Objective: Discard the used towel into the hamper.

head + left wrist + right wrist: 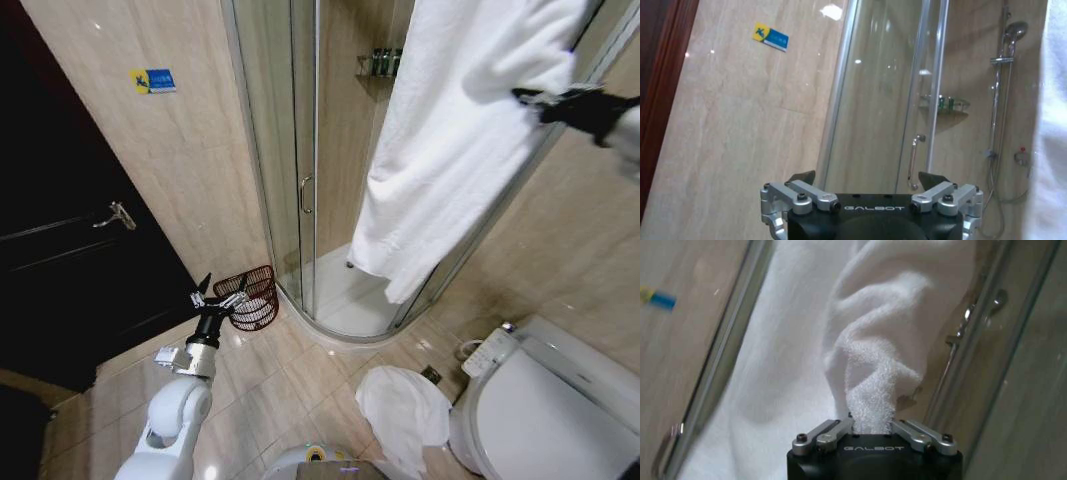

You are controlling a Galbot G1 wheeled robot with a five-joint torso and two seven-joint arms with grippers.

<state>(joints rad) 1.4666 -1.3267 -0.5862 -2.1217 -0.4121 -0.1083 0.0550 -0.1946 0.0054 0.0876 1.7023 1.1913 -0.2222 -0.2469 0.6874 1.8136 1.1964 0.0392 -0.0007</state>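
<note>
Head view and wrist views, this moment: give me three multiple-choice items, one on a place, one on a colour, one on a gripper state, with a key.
1. Where does the hamper stand?
A. On the floor by the shower's glass door
B. On the toilet lid
C. Inside the shower

2. What colour is the hanging towel?
A. Blue
B. White
C. Brown

3. What is the right gripper doing?
A. Open, nothing in it
B. Shut on the hamper's rim
C. Shut on a fold of the towel

Key: 1 A, the basket sits on tiles beside the door, just beyond the open left gripper. 2 B, the cloth is white in both views. 3 C, the right wrist view shows towel bunched between its fingers.
</note>
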